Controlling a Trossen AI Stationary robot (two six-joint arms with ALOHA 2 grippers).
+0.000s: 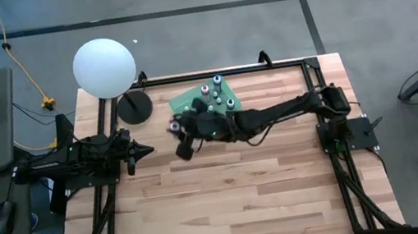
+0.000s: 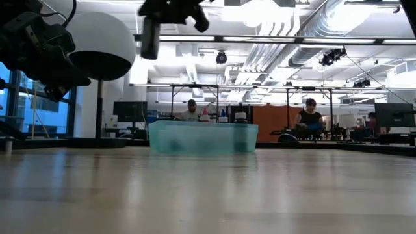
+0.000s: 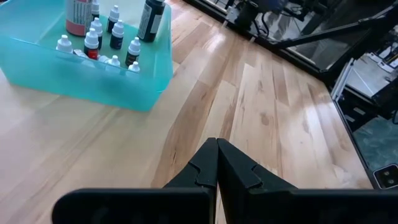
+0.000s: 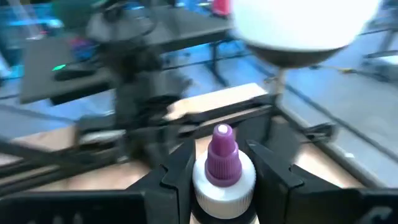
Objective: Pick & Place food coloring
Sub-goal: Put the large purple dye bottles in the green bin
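A teal bin (image 1: pixel 190 99) near the table's far edge holds several tiny food coloring bottles (image 3: pixel 93 40) with whitish caps and a few taller dark ones. My right gripper (image 1: pixel 181 135) reaches across from the right and hovers just left of the bin, high above the table in the low view (image 2: pixel 170 10). It is shut on one bottle (image 4: pixel 222 168) with a purple tip. My left gripper (image 3: pixel 216 158) is shut and empty; it waits over the table's left side (image 1: pixel 144 150), pointing right. My right gripper pinches a food coloring bottle between its two fingers at the white collar (image 4: pixel 208 186) below the purple tip (image 4: pixel 222 149). The tip points up, across the fingers. The bottle is lifted clear of the table; its body is hidden below the fingers.
A big white globe (image 1: pixel 104 66) stands on a dark round base (image 1: pixel 134 107) at the far left corner, close to the bin. A black frame (image 1: pixel 300 60) runs along the table's edges. Bare wood (image 1: pixel 237 196) fills the near half. People sit at desks far behind (image 2: pixel 309 117).
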